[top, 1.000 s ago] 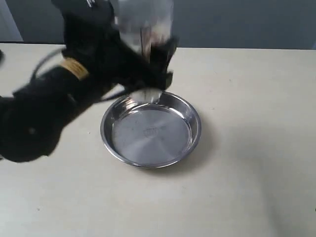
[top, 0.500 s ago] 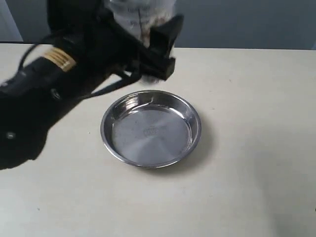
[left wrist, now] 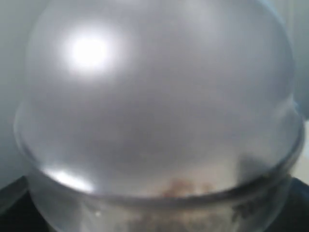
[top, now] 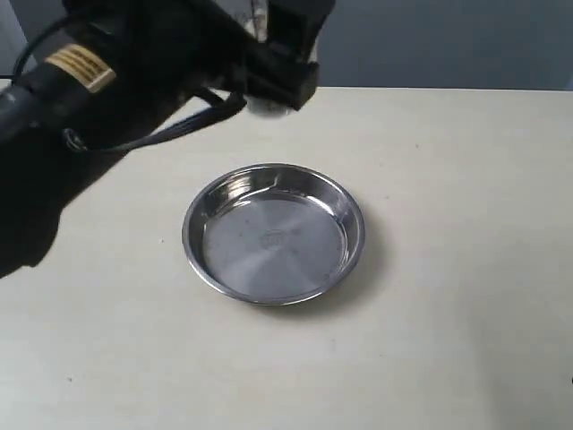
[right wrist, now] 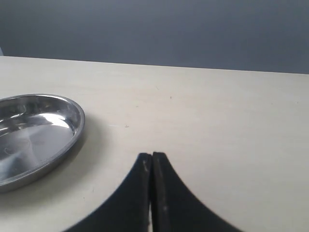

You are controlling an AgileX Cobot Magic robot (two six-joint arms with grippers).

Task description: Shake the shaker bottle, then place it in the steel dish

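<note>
Shaking step: left gripper clasps frosted plastic shaker bottle above shiny round steel dish; next, lower upright inside.

The dish sits on the table, a little left of the middle of the exterior view. The left arm stretches from the left edge to the upper middle of the frame. There the left gripper clasps the bottle, off the table, above and behind the dish's far rim and apart from it. The bottle's upper part runs past the top edge of the frame. Bare table lies to the right of the dish and in front of it. In the right wrist view the right gripper, fingertips pressed together, hangs low over the table, with the dish near it to one side, not touching.
</note>
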